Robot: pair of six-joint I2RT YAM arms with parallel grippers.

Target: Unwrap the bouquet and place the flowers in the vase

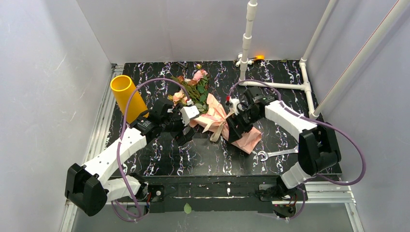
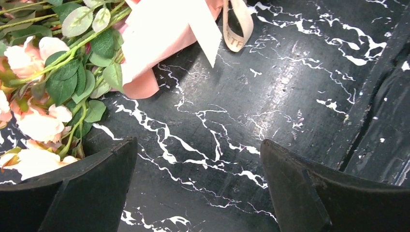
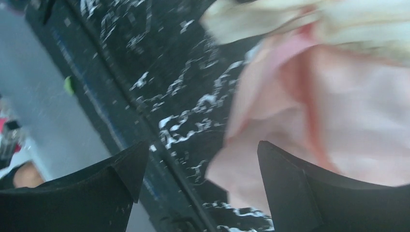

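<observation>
Tied bouquet lying between two open arms
The bouquet (image 1: 215,118) lies mid-counter (image 1: 203,159), blooms toward 11 o'clock, pink paper and beige ribbon (image 1: 218,129) still on; left fingers (image 1: 185,134) spread wide, holding nothing, at its 8 o'clock; right fingers (image 1: 235,130) wide over the paper at 4 o'clock; mustard-yellow vase (image 1: 128,94) at 10 o'clock

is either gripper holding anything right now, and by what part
Nothing is held. The left gripper is open over bare table beside the bouquet; the right gripper is open too, the pink paper beyond its fingers, not pinched.
</observation>
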